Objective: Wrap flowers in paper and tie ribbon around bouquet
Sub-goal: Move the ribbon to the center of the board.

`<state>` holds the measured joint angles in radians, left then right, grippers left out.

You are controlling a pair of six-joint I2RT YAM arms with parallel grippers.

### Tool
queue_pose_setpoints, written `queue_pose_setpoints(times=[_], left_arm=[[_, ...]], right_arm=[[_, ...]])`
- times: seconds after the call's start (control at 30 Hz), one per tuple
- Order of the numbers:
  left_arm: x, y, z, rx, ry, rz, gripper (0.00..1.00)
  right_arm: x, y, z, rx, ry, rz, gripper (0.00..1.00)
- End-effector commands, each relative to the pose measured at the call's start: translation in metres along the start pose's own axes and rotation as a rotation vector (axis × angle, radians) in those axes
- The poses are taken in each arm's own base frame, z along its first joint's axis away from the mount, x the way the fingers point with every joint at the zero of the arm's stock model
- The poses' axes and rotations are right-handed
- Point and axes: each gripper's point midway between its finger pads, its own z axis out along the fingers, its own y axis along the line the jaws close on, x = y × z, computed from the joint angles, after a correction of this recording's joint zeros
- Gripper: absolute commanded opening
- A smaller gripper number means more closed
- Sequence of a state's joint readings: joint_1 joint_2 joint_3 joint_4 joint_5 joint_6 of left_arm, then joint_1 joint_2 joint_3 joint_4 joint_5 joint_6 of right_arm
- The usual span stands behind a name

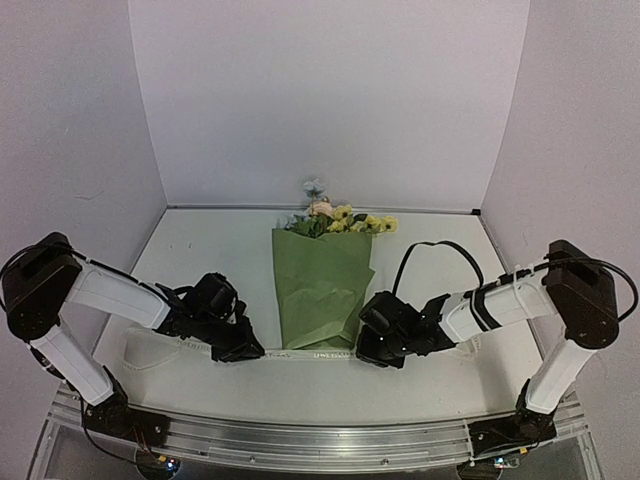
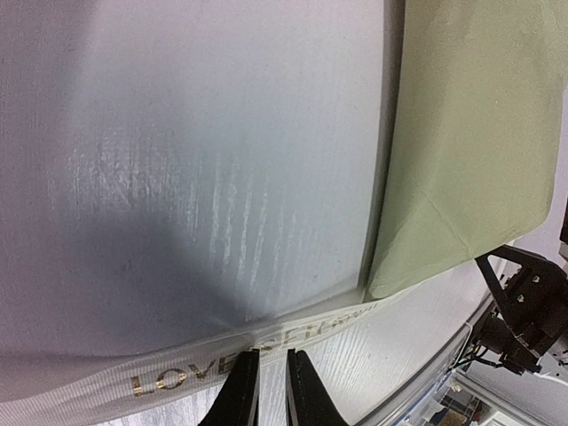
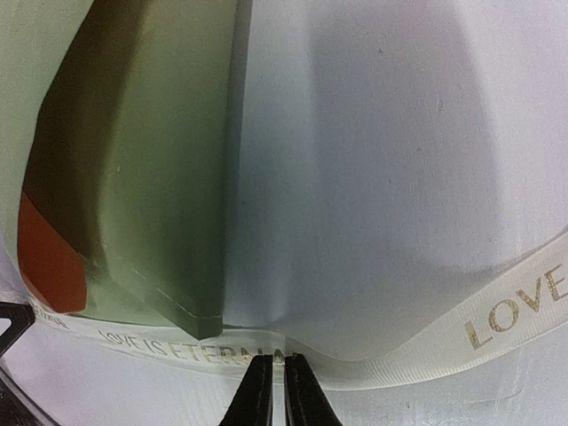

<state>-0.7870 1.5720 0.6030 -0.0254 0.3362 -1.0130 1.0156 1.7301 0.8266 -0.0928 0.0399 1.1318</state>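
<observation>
The bouquet lies mid-table: an olive-green paper (image 1: 320, 290) cone with the flowers (image 1: 345, 220), yellow, pink and grey-blue, sticking out of its far end. A cream ribbon (image 1: 300, 354) with printed lettering runs crosswise under the cone's near tip. My left gripper (image 1: 250, 350) is low at the ribbon left of the cone. In the left wrist view its tips (image 2: 271, 355) pinch the ribbon's (image 2: 177, 380) near edge, a slim gap showing, beside the paper (image 2: 470, 133). My right gripper (image 1: 365, 350) is just right of the cone's tip, its jaws (image 3: 275, 358) nearly touching on the ribbon (image 3: 506, 311) next to the paper (image 3: 151, 177).
White table (image 1: 200, 250) boxed in by white walls at the back and sides. A black cable (image 1: 435, 245) loops above the right arm. An orange-red patch (image 3: 49, 257) shows at the paper's left edge in the right wrist view. The right gripper's body (image 2: 524, 302) shows beyond the cone.
</observation>
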Motion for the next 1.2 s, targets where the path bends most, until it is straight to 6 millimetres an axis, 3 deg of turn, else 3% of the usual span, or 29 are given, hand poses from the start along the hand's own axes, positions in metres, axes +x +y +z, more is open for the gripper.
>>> queue_pose_setpoints(times=[0.0, 0.4, 0.77, 1.17], left_arm=[[0.025, 0.055, 0.001, -0.196, 0.05, -0.073, 0.13], [0.032, 0.06, -0.004, -0.21, 0.044, -0.1, 0.12], [0.018, 0.06, 0.011, -0.227, 0.053, -0.116, 0.11], [0.001, 0.074, 0.016, -0.228, 0.051, -0.15, 0.1]], right_arm=[[0.02, -0.043, 0.0, 0.137, 0.046, -0.014, 0.08], [0.026, -0.056, 0.0, 0.2, 0.045, 0.011, 0.09], [-0.005, -0.077, 0.009, 0.257, 0.016, 0.08, 0.07], [-0.02, -0.062, 0.02, 0.254, 0.021, 0.047, 0.07]])
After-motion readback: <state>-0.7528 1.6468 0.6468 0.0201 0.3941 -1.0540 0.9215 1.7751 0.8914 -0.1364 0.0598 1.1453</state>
